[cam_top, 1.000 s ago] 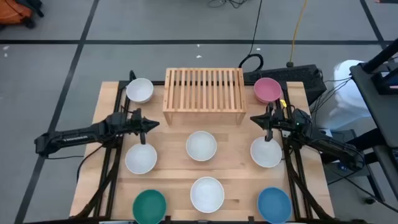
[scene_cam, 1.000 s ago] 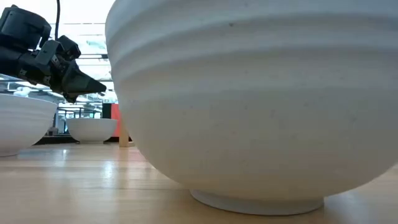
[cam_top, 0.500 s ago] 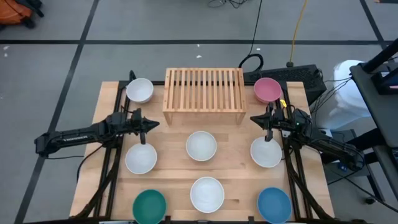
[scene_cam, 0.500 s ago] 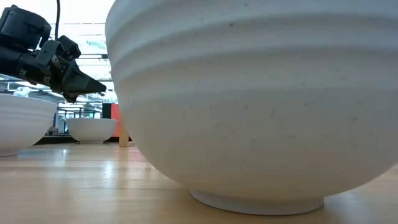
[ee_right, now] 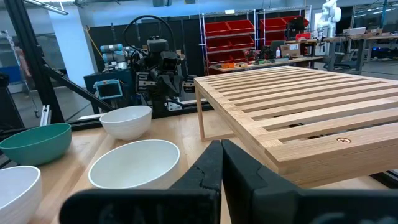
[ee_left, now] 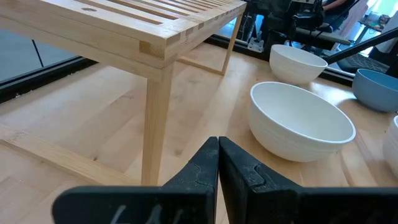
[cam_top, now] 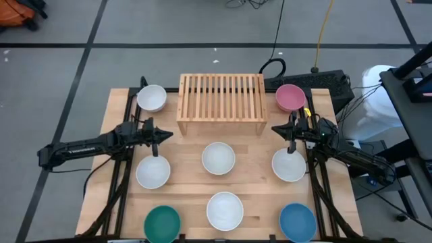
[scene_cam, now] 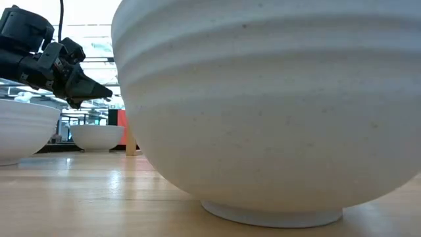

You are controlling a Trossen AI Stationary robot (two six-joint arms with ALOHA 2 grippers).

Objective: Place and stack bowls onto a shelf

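The light wooden slatted shelf (cam_top: 221, 99) stands on its short legs at the table's far middle, with nothing on it. Several white bowls sit upright on the tabletop: one at the far left (cam_top: 152, 98), others in the middle rows (cam_top: 219, 158) and at the near middle (cam_top: 225, 210). A pink bowl (cam_top: 291, 97) sits right of the shelf, a teal bowl (cam_top: 163, 224) at the near left, a blue bowl (cam_top: 298, 223) at the near right. My left gripper (cam_top: 169, 135) hovers shut off the shelf's near left corner. My right gripper (cam_top: 275, 128) hovers shut off its near right corner.
Dark rails run along the table's left and right sides under both arms. In the low view the near white bowl (scene_cam: 270, 105) fills most of the picture. Bare wood lies between the shelf's near edge and the middle row of bowls.
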